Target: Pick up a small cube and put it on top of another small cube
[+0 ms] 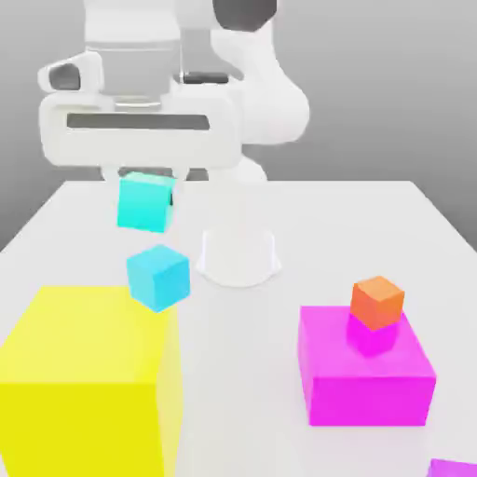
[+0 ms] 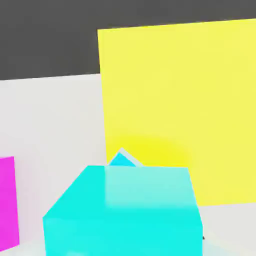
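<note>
Exterior: your pincer (image 1: 146, 175) pinches the turquoise cube (image 1: 145, 203) in the air — just above the blue cube (image 1: 158, 276) on the yellow block | Hand: turquoise cube (image 2: 125, 210) close up — yellow block (image 2: 180, 100) behind it.

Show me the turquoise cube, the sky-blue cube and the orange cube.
turquoise cube (image 1: 144, 203), exterior view, front face
sky-blue cube (image 1: 158, 277), exterior view, front corner
orange cube (image 1: 377, 303), exterior view, front corner
</note>
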Controlling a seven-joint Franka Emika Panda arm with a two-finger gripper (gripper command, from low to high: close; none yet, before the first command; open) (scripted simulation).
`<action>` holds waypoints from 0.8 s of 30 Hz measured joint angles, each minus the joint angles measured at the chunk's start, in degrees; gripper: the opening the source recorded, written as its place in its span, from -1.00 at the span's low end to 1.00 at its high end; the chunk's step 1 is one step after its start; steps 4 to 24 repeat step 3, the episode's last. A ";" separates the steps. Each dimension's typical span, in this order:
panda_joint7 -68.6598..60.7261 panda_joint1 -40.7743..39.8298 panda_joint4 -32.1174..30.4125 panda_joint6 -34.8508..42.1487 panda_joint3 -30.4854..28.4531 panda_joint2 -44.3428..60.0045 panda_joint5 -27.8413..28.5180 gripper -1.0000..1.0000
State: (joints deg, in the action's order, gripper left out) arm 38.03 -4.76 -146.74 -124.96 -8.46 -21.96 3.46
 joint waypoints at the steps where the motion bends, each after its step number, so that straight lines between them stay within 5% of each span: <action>1: 0.00 0.00 0.00 0.00 0.00 0.00 -0.01 1.00; 24: 0.00 0.00 0.00 0.00 0.00 0.00 0.00 1.00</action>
